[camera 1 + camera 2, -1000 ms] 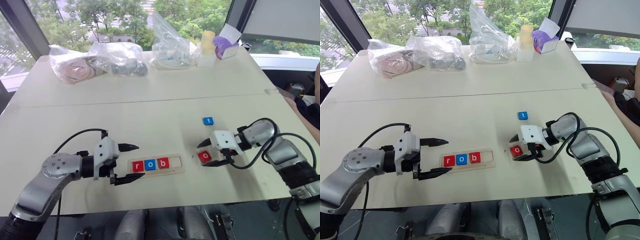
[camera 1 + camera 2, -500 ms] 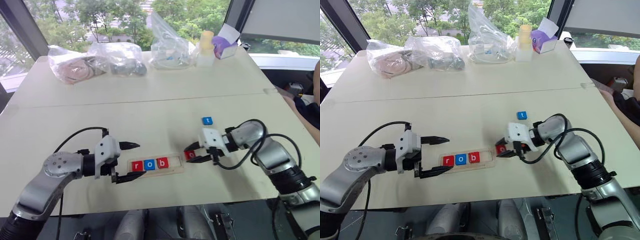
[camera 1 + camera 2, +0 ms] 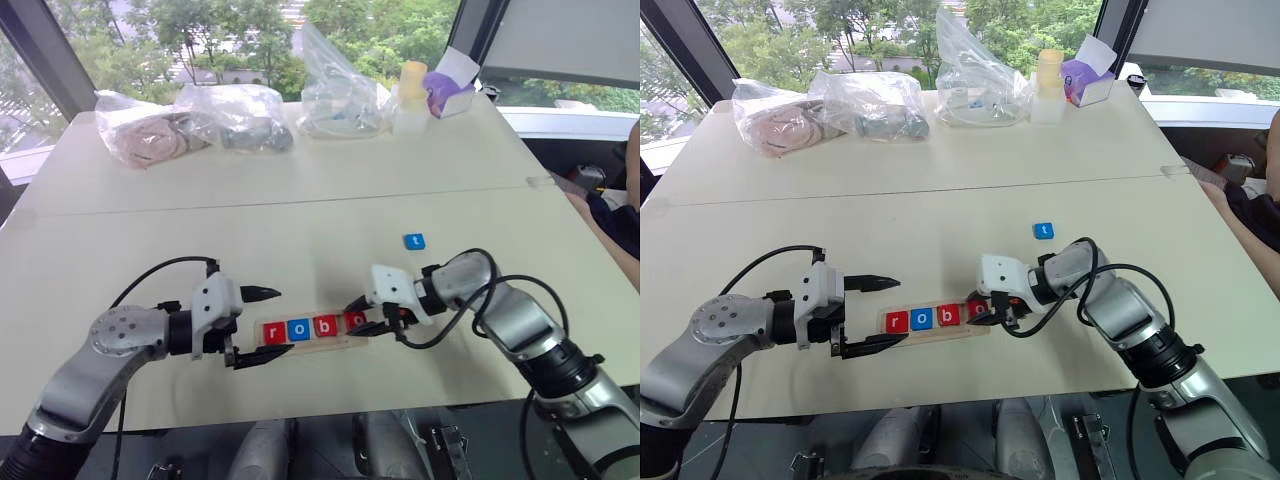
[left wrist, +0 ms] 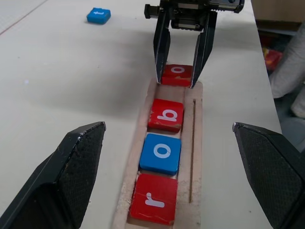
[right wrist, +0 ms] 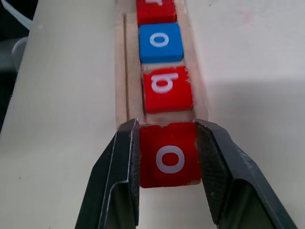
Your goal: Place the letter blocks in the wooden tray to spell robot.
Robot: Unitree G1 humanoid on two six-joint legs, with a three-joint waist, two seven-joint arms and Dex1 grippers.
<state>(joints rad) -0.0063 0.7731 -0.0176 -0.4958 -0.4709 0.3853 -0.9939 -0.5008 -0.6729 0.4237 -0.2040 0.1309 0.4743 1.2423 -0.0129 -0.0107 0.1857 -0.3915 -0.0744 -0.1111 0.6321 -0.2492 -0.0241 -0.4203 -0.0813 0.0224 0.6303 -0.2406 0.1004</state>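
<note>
The wooden tray [image 3: 300, 346] lies near the table's front edge. In its groove sit the letter blocks red r [image 3: 274, 332], blue o [image 3: 299, 329] and red b [image 3: 324, 326]. My right gripper [image 3: 360, 318] is shut on the red o [image 5: 169, 157], which it holds at the tray's right end just beyond the b [image 4: 166, 115]. Farther back on the bare table lies the blue t [image 3: 414, 241]. At the tray's left end my left gripper [image 3: 268, 326] is open, with one finger on each side of the tray and touching no block.
Along the table's far edge lie several clear plastic bags [image 3: 240, 115], a pale bottle [image 3: 413, 95] and a purple box [image 3: 446, 92]. A seam [image 3: 300, 205] crosses the table's middle. A person's sleeve [image 3: 625, 220] shows at the right edge.
My right gripper has closed on the red o and carried it left across the table to the tray's right end. The left gripper has stayed still and open.
</note>
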